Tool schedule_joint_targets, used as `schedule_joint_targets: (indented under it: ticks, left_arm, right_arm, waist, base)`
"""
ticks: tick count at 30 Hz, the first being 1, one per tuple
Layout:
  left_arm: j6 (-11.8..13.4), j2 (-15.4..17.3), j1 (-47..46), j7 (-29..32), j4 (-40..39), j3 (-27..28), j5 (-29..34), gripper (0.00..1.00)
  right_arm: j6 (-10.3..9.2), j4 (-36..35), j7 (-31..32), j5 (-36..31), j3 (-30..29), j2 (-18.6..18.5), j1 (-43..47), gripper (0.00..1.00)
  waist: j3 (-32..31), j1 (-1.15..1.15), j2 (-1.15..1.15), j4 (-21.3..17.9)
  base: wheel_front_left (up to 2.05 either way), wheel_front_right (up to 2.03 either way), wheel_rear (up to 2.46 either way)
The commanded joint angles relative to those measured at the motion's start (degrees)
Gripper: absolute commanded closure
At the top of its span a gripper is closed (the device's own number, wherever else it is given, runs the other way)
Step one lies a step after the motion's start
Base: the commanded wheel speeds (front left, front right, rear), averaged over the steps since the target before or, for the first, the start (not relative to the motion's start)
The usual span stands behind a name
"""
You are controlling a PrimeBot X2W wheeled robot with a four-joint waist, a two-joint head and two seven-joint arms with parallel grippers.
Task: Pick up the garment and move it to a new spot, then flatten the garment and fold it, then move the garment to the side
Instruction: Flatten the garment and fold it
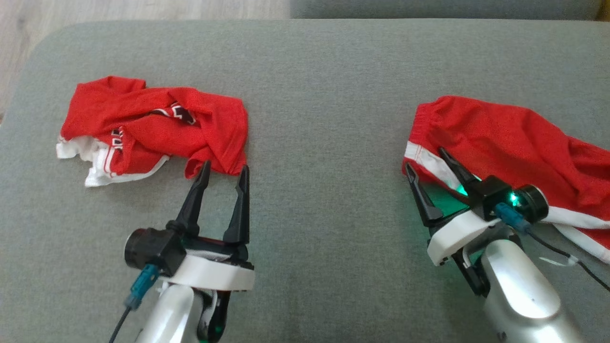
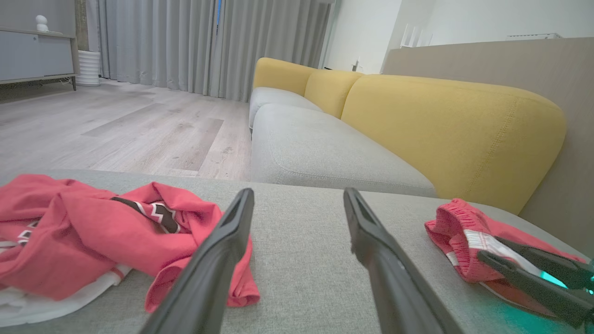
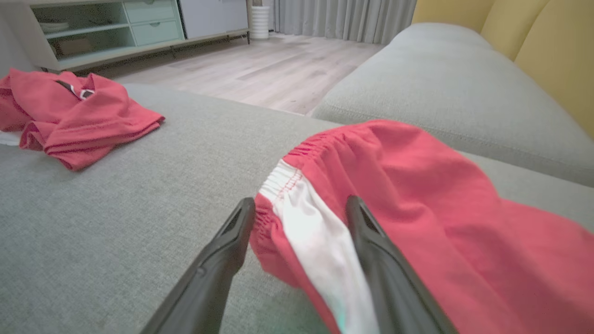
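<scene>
Two red garments lie on the grey cushion point(image 1: 324, 143). A crumpled red jersey point(image 1: 152, 128) point(image 2: 83, 232) point(image 3: 79, 111) with white trim sits at the left. My left gripper point(image 1: 225, 166) point(image 2: 298, 191) is open just short of its near right corner, and nothing is between the fingers. Red shorts point(image 1: 500, 138) point(image 2: 459, 232) point(image 3: 417, 185) with a white side stripe lie at the right, spread out. My right gripper point(image 1: 425, 158) point(image 3: 301, 200) point(image 2: 488, 247) is open, and its fingers straddle the waistband corner by the stripe.
The cushion's far edge meets wooden floor point(image 1: 143, 9) at the upper left. Beyond it stands a sofa with a grey seat and yellow back point(image 2: 441, 125). A low cabinet point(image 3: 106, 28) lines the far wall. Bare cushion separates the two garments.
</scene>
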Motion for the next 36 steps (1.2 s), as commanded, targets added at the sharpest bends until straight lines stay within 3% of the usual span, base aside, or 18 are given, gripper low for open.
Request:
schedule_joint_targets:
  ticks: [1, 2, 3, 4, 15, 25, 30, 31, 32, 36]
  left_arm:
    - [0.1, 0.1, -2.6, -0.3, -1.7, 1.2, -0.5, 0.0]
    - [0.2, 0.1, -2.6, -0.3, -1.6, 1.1, -0.6, 0.0]
    - [0.2, 0.1, -2.6, -0.3, -1.5, 1.1, -0.6, 0.0]
    - [0.2, 0.1, -2.5, -0.3, -1.5, 1.1, -0.5, 0.0]
    - [0.3, 0.1, -2.0, -0.3, -1.4, 2.0, 0.0, 0.0]
    - [0.2, 0.1, -2.0, -0.3, -1.4, 2.4, 0.1, 0.0]
    - [0.1, 0.1, -1.9, -0.3, -1.3, 2.6, 0.2, 0.0]
    - [0.1, 0.1, -1.9, -0.3, -1.3, 2.6, 0.2, 0.0]
    - [0.1, 0.1, -1.8, -0.3, -1.3, 2.6, 0.2, 0.0]
    - [0.2, 0.1, -1.5, -0.3, -1.3, 3.0, 0.3, 0.0]
  right_arm:
    - [-0.04, -0.9, 0.0, -0.3, 1.5, -0.1, -1.7, 0.0]
    - [-0.04, 1.2, -0.2, 0.3, 1.8, 0.3, -2.7, 0.0]
    - [-0.04, 2.1, -0.4, 0.5, 1.9, 0.4, -3.1, 0.68]
    - [-0.04, 2.6, -0.7, 1.0, 2.3, 0.8, -3.6, 1.0]
    - [-0.04, 2.7, -2.3, 6.4, 9.4, 2.3, -5.8, 1.0]
    - [-0.04, -4.0, -2.5, 15.2, 19.0, 3.3, -6.1, 1.0]
    - [-0.04, -4.7, -2.5, 17.0, 20.5, 2.7, -5.6, 1.0]
    - [-0.04, -4.3, -2.5, 16.8, 20.5, 2.4, -5.6, 0.58]
    - [-0.04, -4.0, -2.5, 16.9, 20.1, 2.4, -5.4, 0.0]
    - [-0.04, -3.7, -2.5, 16.9, 17.3, 2.0, -4.5, 0.0]
  waist:
    - [0.2, -0.01, 0.0, 0.4]
    - [0.2, -0.01, 0.0, 0.8]
    - [0.2, -0.01, 0.0, 0.9]
    - [0.1, -0.01, 0.0, 1.0]
    - [-0.6, -0.01, 0.0, -0.3]
    - [-1.0, -0.01, 0.0, -1.2]
    - [-1.3, -0.01, 0.0, -1.3]
    - [-1.4, -0.01, 0.0, -1.3]
    - [-1.5, -0.01, 0.0, -1.4]
    - [-1.9, -0.01, 0.0, -2.1]
  base:
    - [0.0, 0.0, 0.0]
    - [0.0, 0.0, 0.0]
    - [0.0, 0.0, 0.0]
    - [0.0, 0.0, 0.0]
    - [0.0, 0.0, 0.0]
    - [0.0, 0.0, 0.0]
    - [0.0, 0.0, 0.0]
    - [0.0, 0.0, 0.0]
    - [0.0, 0.0, 0.0]
    - [0.0, 0.0, 0.0]
